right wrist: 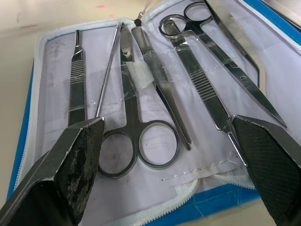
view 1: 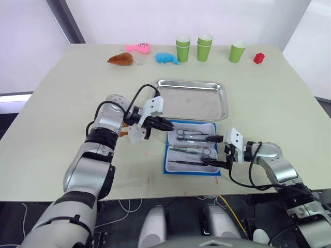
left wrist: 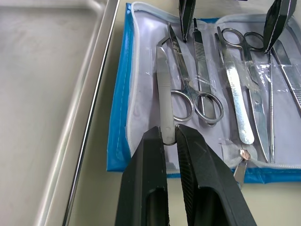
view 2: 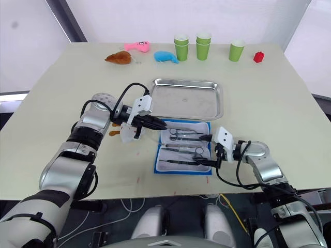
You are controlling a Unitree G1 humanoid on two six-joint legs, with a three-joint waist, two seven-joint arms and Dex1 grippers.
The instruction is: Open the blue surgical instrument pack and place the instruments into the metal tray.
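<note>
Already the blue surgical instrument pack [view 1: 191,149] lies unzipped on the worktop [view 1: 62,88], lining up, so the instruments [right wrist: 155,94] sit exposed under their straps. The left pincer [left wrist: 170,136] is pinched shut on a flat steel handle [left wrist: 164,99] at the pack's left edge, apparently to draw it free. The right pincer [right wrist: 169,141] is spread wide over the opposite edge, holding nothing, perhaps to steady the pack. Just beyond both, the metal tray [view 1: 223,106] waits, bare.
</note>
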